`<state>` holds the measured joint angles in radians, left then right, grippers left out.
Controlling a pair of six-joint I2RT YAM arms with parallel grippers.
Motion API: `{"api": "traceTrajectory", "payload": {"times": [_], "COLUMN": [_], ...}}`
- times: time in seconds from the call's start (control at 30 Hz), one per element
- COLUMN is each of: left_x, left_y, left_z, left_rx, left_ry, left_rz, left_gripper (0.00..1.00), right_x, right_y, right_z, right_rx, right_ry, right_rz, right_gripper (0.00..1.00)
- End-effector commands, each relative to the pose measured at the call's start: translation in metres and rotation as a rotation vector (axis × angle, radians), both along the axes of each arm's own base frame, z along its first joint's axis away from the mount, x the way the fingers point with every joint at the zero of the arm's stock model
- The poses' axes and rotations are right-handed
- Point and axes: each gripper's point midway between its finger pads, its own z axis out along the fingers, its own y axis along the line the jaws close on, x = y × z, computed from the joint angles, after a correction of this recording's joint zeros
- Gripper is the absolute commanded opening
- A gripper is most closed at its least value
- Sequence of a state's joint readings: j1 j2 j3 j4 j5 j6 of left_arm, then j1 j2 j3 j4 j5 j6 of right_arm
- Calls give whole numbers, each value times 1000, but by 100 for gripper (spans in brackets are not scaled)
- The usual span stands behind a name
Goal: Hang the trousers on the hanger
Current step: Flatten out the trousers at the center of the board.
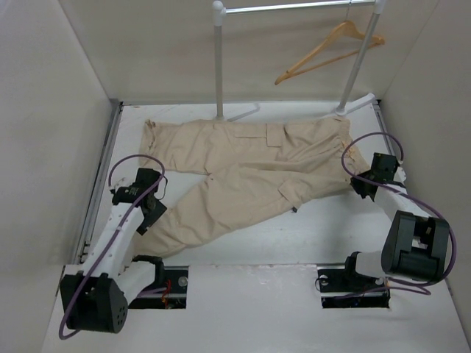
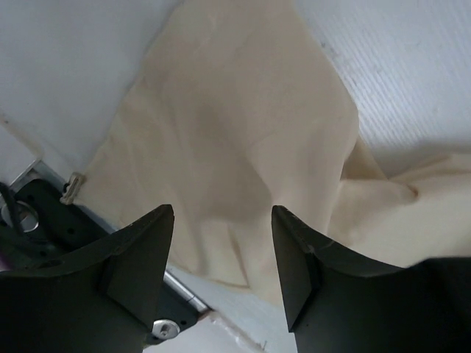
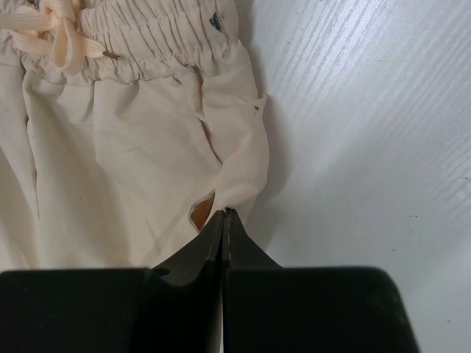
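Observation:
The beige cargo trousers (image 1: 250,173) lie flat on the white table, legs to the left, gathered waistband to the right. The wooden hanger (image 1: 329,51) hangs on the white rail at the back right. My right gripper (image 3: 224,212) is shut on a fold of the trousers (image 3: 140,147) at the near waist corner, below the drawstring (image 3: 62,37). It shows in the top view (image 1: 358,184) at the waistband's near end. My left gripper (image 2: 222,213) is open above the nearer leg's cuff (image 2: 235,140), not touching it; in the top view (image 1: 152,213) it is at the leg's end.
The white clothes-rail stand (image 1: 218,59) has its two posts on the table's back edge, just behind the trousers. Walls close in on both sides. A metal strip and black mount (image 2: 44,213) lie by the cuff at the table's left edge.

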<state>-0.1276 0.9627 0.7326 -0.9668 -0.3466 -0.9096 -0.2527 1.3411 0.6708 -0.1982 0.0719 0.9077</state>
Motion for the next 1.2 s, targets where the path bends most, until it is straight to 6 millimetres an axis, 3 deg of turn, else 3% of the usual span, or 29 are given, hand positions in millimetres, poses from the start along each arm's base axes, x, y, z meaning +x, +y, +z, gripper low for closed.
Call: {"api": "traceTrajectory", "payload": {"times": [0.0, 0.07, 0.2, 0.23, 0.33, 0.43, 0.5, 0.6, 0.7, 0.8, 0.87, 0.93, 1.03, 1.17], "left_x": [35, 41, 64, 74, 116, 158, 174, 160, 119, 93, 81, 69, 54, 67], "left_y": [15, 24, 29, 32, 42, 54, 60, 66, 86, 96, 94, 86, 71, 58], "left_z": [-11, -28, -53, -53, -38, -6, 8, -1, -12, 4, 20, 23, -4, -34], "left_rx": [29, 32, -4, -6, 11, 62, 103, 117, 134, 131, 127, 96, 18, -102], "left_ry": [-91, -68, -82, -101, -161, -224, -224, -101, 12, -56, -120, -134, -79, -123], "left_rz": [66, 113, 158, 166, 166, 153, 133, 122, 191, 245, 259, 253, 246, 260], "left_gripper": [53, 50, 13, 7, 1, 1, 5, 20, 32, 42, 45, 45, 45, 46], "right_x": [10, 9, 4, 3, -2, -5, -8, -9, -21, -34, -42, -47, -46, -45], "right_y": [0, 2, 2, 3, -3, -10, -16, -16, -12, -6, -3, 0, 11, 30], "right_z": [14, 12, 9, 9, 16, 29, 35, 36, 27, 26, 28, 30, 32, 25], "right_rx": [-33, -33, -28, -22, -25, -47, -59, -58, -41, -31, -35, -28, 2, 40], "right_ry": [-34, -29, -22, -24, -39, -56, -57, -52, -20, -19, -25, -33, -54, -52], "right_rz": [15, 21, 17, 15, -10, -37, -61, -65, -73, -65, -58, -53, -27, 22], "right_gripper": [2, 2, 2, 1, 1, 1, 1, 1, 1, 1, 3, 6, 9, 9]}}
